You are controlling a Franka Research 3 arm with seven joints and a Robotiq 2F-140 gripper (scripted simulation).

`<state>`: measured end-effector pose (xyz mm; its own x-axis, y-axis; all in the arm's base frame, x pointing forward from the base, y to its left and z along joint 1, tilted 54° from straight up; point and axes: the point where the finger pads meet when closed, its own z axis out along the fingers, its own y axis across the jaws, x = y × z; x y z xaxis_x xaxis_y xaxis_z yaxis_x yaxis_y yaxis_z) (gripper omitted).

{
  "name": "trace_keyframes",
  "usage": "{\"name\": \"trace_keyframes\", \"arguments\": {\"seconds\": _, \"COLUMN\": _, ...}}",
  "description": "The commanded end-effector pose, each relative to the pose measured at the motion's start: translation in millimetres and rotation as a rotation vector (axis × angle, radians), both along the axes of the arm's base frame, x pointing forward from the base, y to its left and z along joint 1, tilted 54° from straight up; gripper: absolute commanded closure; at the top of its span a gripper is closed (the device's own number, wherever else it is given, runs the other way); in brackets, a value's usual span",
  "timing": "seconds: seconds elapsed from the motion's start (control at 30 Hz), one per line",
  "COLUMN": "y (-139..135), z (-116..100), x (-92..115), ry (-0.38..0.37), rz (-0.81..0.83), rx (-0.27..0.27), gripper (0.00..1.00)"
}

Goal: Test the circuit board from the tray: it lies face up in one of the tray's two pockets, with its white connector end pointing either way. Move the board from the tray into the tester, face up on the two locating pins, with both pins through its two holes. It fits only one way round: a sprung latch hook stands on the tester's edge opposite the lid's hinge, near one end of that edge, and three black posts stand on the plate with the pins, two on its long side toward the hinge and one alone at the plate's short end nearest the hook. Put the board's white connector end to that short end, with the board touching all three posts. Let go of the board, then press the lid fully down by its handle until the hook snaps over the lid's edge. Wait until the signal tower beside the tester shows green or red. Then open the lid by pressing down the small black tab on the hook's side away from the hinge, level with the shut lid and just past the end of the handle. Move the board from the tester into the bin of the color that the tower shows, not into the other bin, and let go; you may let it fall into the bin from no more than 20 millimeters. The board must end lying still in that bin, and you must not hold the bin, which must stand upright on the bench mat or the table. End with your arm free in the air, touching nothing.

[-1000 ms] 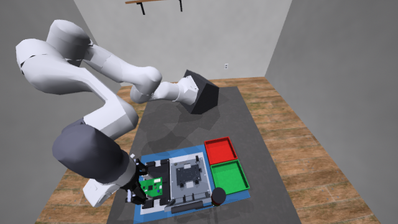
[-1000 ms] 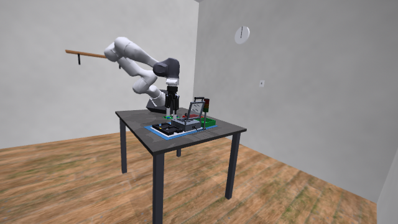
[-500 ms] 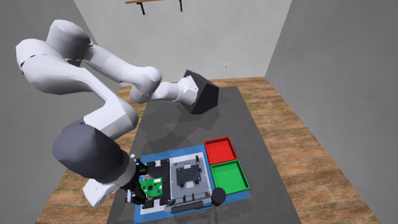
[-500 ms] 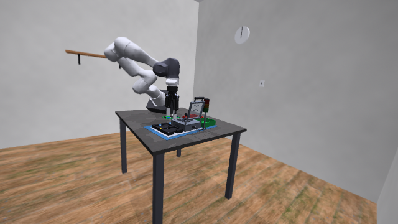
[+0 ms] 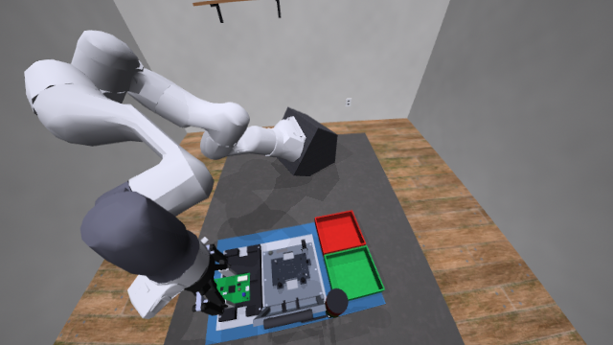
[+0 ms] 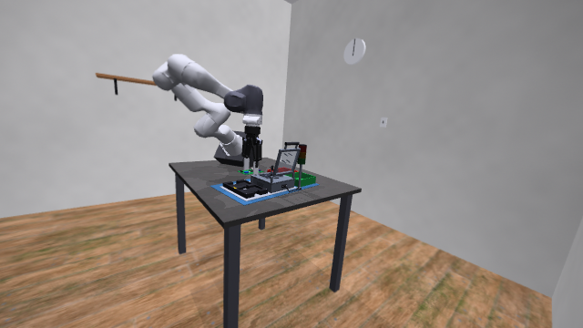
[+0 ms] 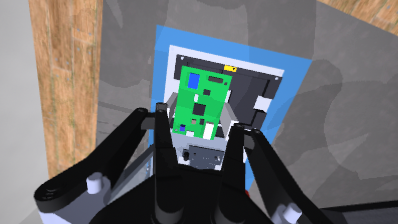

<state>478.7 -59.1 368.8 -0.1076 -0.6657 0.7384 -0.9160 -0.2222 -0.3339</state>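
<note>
My gripper (image 5: 216, 284) is shut on the green circuit board (image 5: 233, 287) by its long edges and holds it face up above the black tray (image 5: 241, 283). In the wrist view the board (image 7: 201, 102) sits between my fingers, with its white connector (image 7: 208, 131) at the end nearest the wrist. The tray (image 7: 247, 95) lies below and beyond it. The grey tester (image 5: 291, 275) stands right of the tray with its lid (image 6: 287, 159) raised open and its pin plate bare. The signal tower (image 5: 336, 302) stands at the tester's near right corner.
A red bin (image 5: 339, 231) and a green bin (image 5: 353, 273) stand side by side right of the tester on the blue mat. The lid's dark handle (image 5: 287, 318) lies at the tester's near edge. The arm's black base block (image 5: 313, 144) is at the table's far end.
</note>
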Motion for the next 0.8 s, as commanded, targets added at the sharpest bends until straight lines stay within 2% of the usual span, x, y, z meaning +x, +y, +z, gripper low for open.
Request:
{"name": "trace_keyframes", "arguments": {"seconds": 0.0, "y": 2.1, "z": -1.3, "x": -0.2, "ry": -0.007, "rz": -0.003, "rx": 0.006, "gripper": 0.54}}
{"name": "trace_keyframes", "arguments": {"seconds": 0.3, "y": 8.2, "z": -8.3, "x": -1.5, "ry": -0.007, "rz": -0.003, "rx": 0.006, "gripper": 0.54}}
{"name": "trace_keyframes", "arguments": {"seconds": 0.77, "y": 28.5, "z": -31.6, "x": -5.8, "ry": -0.007, "rz": -0.003, "rx": 0.006, "gripper": 0.54}}
